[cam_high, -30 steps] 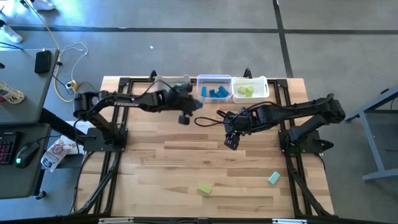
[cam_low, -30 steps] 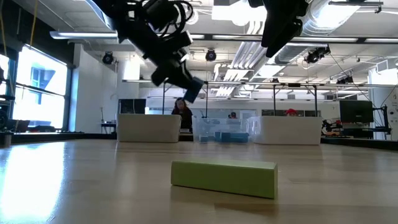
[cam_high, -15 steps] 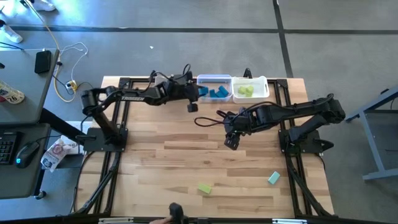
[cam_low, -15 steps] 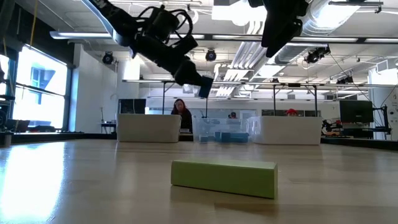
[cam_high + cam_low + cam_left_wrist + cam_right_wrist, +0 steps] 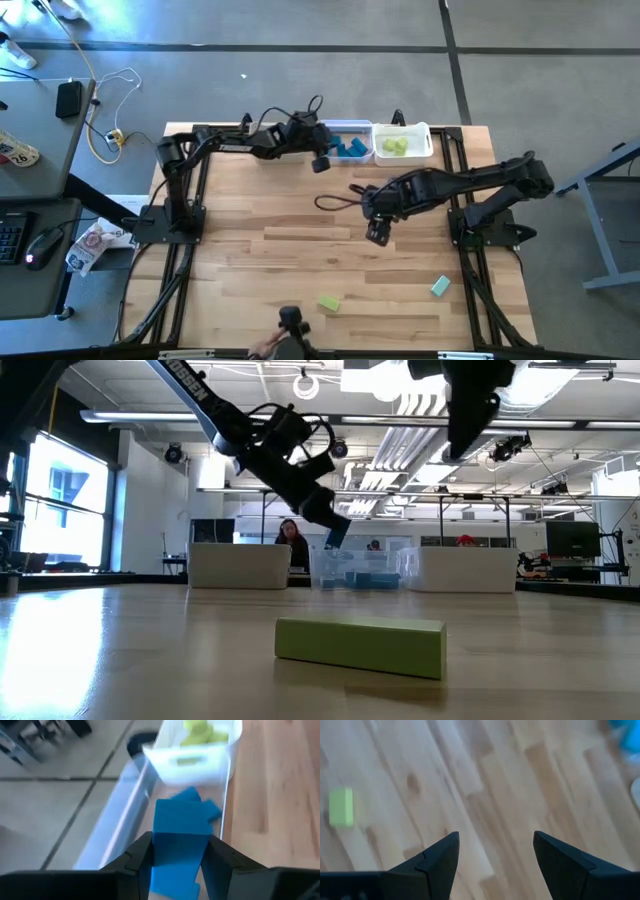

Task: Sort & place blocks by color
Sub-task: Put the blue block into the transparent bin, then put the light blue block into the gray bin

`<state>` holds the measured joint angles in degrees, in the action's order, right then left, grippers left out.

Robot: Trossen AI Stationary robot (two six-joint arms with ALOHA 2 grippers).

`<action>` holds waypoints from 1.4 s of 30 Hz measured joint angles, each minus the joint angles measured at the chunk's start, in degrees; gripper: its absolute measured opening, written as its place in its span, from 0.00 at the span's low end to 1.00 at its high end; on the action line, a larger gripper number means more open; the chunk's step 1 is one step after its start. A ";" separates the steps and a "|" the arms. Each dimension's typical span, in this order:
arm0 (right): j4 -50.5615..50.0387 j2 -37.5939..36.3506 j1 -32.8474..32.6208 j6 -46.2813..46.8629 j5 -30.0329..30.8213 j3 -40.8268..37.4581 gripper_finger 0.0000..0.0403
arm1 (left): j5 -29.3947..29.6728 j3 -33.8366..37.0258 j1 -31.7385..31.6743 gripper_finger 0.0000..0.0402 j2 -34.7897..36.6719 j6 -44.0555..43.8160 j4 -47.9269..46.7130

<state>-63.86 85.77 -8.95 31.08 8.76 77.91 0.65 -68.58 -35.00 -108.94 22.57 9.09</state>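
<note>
The left gripper [image 5: 175, 862] is clamped on a darker blue block [image 5: 181, 832], its two dark fingers pressing the block's opposite flat sides, and it hangs above the middle bin [image 5: 346, 128] at the table's far edge. Directly beneath the held block lie more blue blocks [image 5: 349, 149] already in that bin; the next bin beyond it holds yellow-green blocks [image 5: 396, 146].

The right gripper [image 5: 492, 855] hovers over bare tabletop with its fingers spread wide and nothing between them. Well ahead of it on the wood lies a yellow-green bar [image 5: 329, 302], and farther off to its side a pale teal block [image 5: 441, 286] — both still unsorted.

The blocks look rigid, light and smooth-faced, so they would likely take a firm pinch without deforming — though a smooth face could slip if caught near an edge. Judging by shape, the bar is best taken across its short width at mid-length, fingers flat on the two long parallel sides, so it doesn't twist on lifting.
</note>
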 joint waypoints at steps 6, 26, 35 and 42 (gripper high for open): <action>-3.80 3.32 -3.12 -1.10 -3.45 0.00 0.60 | -0.57 -0.07 -0.64 0.29 -1.40 0.01 -0.88; -14.52 8.59 -17.30 6.45 -6.20 0.00 0.60 | -1.71 -0.07 -0.66 0.46 -1.45 2.88 -1.08; -18.08 8.59 -23.26 6.46 -8.68 0.00 0.60 | -0.77 -0.07 -0.40 0.55 -1.45 0.11 -1.09; -18.38 8.59 -28.40 6.27 -8.82 0.00 0.60 | 5.96 -0.07 0.97 0.54 -0.14 1.30 -1.93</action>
<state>-82.24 94.37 -37.35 37.34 -0.05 77.91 6.61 -68.64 -34.03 -109.08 23.87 7.16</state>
